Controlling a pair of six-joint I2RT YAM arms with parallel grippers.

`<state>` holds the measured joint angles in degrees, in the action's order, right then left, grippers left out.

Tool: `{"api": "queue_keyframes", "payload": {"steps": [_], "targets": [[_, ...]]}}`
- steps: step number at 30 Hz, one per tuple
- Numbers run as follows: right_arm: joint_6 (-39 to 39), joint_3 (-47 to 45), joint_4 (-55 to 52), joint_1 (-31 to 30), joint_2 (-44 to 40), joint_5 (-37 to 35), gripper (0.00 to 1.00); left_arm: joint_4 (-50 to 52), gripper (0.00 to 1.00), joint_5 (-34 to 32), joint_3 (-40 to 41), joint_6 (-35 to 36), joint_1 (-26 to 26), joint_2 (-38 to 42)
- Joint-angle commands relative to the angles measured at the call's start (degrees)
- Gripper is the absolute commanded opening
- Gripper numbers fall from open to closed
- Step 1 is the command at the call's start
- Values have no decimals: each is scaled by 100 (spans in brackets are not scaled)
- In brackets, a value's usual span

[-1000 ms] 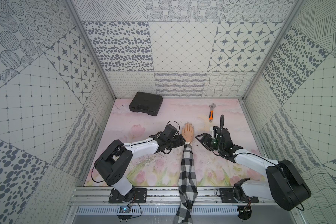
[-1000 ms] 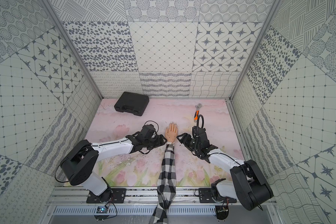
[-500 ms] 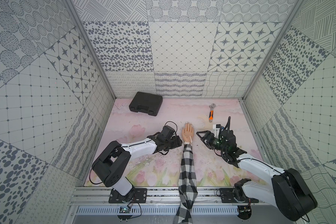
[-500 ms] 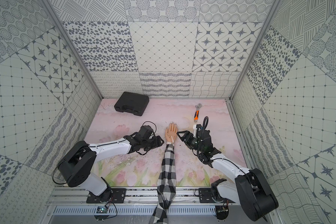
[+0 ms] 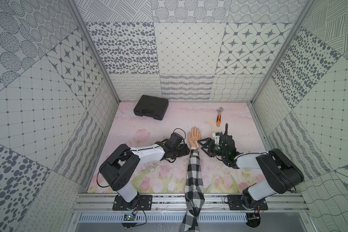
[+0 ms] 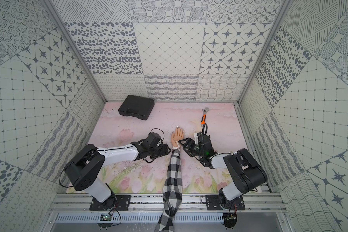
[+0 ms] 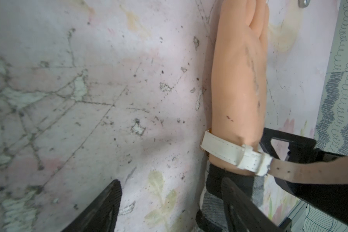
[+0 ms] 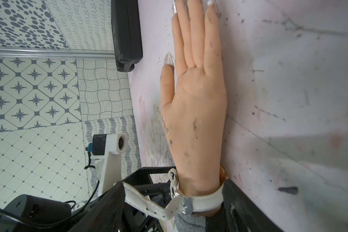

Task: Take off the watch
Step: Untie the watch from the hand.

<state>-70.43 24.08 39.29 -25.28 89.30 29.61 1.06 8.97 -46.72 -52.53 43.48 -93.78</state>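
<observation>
The small gold-cased wristwatch with cream strap point(image 8: 207, 198) wraps the wrist of the flesh-toned mannequin hand point(image 8: 195, 112), mid-table. The right gripper point(image 5: 199, 145), jaws spread, flanks it from the right, loose strap tail point(image 8: 147, 202) against one finger, likely to tug it free; the left gripper point(image 7: 172, 184), likewise spread, leans on the black-and-white checked sleeve point(image 5: 193, 170), probably steadying it.

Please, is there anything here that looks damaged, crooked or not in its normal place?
Yes. The watch sits askew on the mannequin hand: its gold case is turned to the side of the wrist, next to the mat, and its strap tail sticks out loose past the buckle. The hand carries dark smudges.
</observation>
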Motion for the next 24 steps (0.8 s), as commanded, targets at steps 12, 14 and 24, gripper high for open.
{"api": "queue_keyframes", "payload": {"steps": [12,14,24], "targets": [[-296,428,501,-495,51,20,76,-239,79,20,48,-73,106,-193],[-271,467,386,-562,-26,19,76,-264,78,23,58,-82,108,-202],[-397,774,376,-764,61,155,75,-300,78,10,96,-90,125,-229]]}}
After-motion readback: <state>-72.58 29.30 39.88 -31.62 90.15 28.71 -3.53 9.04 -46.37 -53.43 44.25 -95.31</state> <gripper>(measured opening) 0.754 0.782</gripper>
